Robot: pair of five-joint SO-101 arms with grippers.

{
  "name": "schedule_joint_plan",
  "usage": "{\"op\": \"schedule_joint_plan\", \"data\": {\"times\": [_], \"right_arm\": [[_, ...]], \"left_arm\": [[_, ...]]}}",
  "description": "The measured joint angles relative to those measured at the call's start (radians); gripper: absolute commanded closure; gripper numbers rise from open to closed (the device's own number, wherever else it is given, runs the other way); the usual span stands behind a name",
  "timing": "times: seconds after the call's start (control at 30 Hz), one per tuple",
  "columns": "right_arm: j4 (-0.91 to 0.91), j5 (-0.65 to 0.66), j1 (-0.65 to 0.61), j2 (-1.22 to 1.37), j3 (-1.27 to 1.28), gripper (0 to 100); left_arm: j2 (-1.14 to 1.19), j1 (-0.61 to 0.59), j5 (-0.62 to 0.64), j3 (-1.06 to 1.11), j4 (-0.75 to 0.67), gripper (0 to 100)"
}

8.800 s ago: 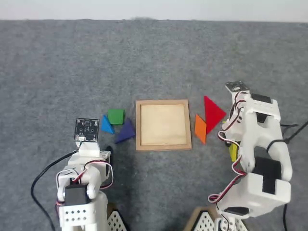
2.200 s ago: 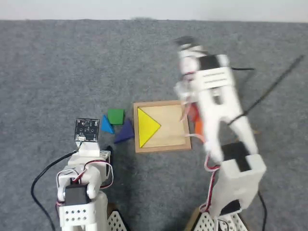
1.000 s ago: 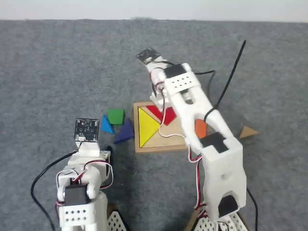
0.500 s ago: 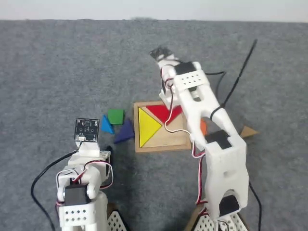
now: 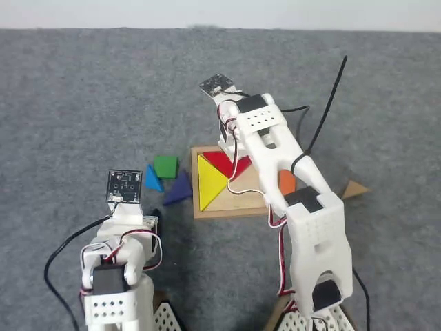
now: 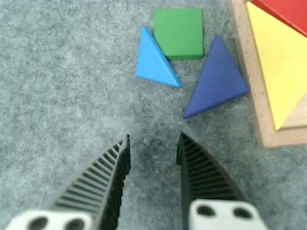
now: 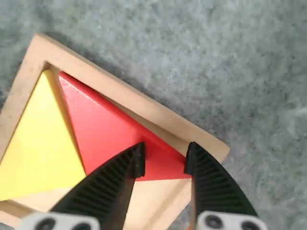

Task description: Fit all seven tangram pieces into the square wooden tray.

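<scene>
Here, the right gripper (image 7: 164, 160) had its fingers closed on the red triangle (image 7: 110, 129), which lay beside the yellow triangle (image 7: 43, 139) inside the tray (image 5: 227, 212). The left gripper (image 6: 153, 143), fingers spread, sat near the green square (image 6: 178, 33), light blue triangle (image 6: 152, 62) and dark blue triangle (image 6: 216, 81) on the carpet.

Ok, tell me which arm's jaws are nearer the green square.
Left. The left jaws hang just short of the green square; the right jaws are closed on the red triangle in the tray.
</scene>
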Motion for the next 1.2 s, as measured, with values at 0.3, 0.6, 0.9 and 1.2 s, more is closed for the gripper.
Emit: {"op": "schedule_joint_plan", "data": {"times": [0.3, 0.6, 0.9, 1.2], "right_arm": [[-0.005, -0.025, -0.002, -0.110, 0.094, 85.1], [-0.193, -0.025, -0.006, -0.293, 0.387, 85.1], [-0.213, -0.025, -0.014, -0.238, 0.356, 85.2], [-0.216, -0.025, -0.069, -0.198, 0.334, 85.3]], "left_arm": [[0.000, 0.000, 0.000, 0.000, 0.000, 85], [0.000, 0.000, 0.000, 0.000, 0.000, 85], [0.000, 0.000, 0.000, 0.000, 0.000, 85], [0.000, 0.000, 0.000, 0.000, 0.000, 85]]}}
